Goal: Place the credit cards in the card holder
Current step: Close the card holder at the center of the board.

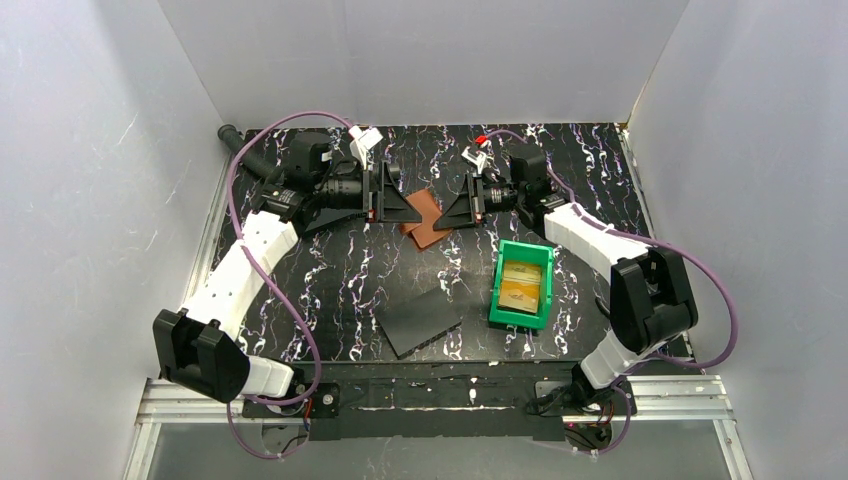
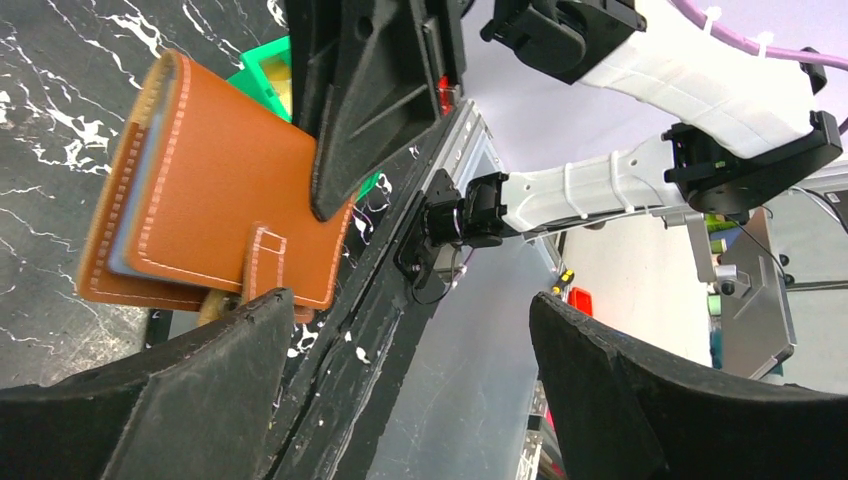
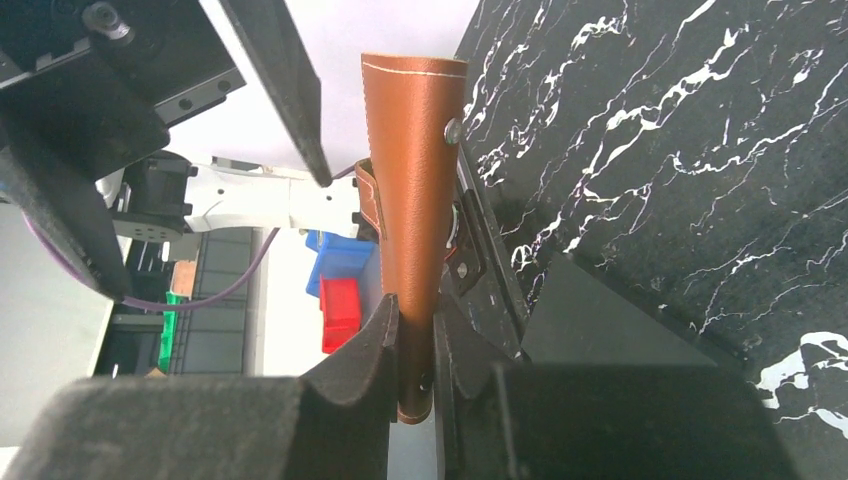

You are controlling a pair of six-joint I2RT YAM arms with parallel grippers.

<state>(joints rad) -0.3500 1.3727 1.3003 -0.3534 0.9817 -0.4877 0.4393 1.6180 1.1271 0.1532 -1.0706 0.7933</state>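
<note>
The card holder point(image 1: 425, 218), brown leather with a snap tab, is held off the table at the back middle. My right gripper point(image 1: 462, 212) is shut on its edge; in the right wrist view the leather point(image 3: 415, 200) is pinched between the pads of the right gripper point(image 3: 410, 320). My left gripper point(image 1: 398, 205) stands open beside it. In the left wrist view nothing lies between the fingers of the left gripper point(image 2: 410, 300), and one tip sits just below the holder's tab point(image 2: 265, 262). A pale blue edge point(image 2: 135, 190) shows between the leather leaves. Orange-yellow credit cards point(image 1: 523, 283) lie in the green bin.
The green bin point(image 1: 500, 300) stands right of centre, near the right arm's elbow. A dark grey flat slab point(image 1: 420, 322) lies on the marbled black table point(image 1: 330, 290) near the front. White walls close in the left, back and right sides.
</note>
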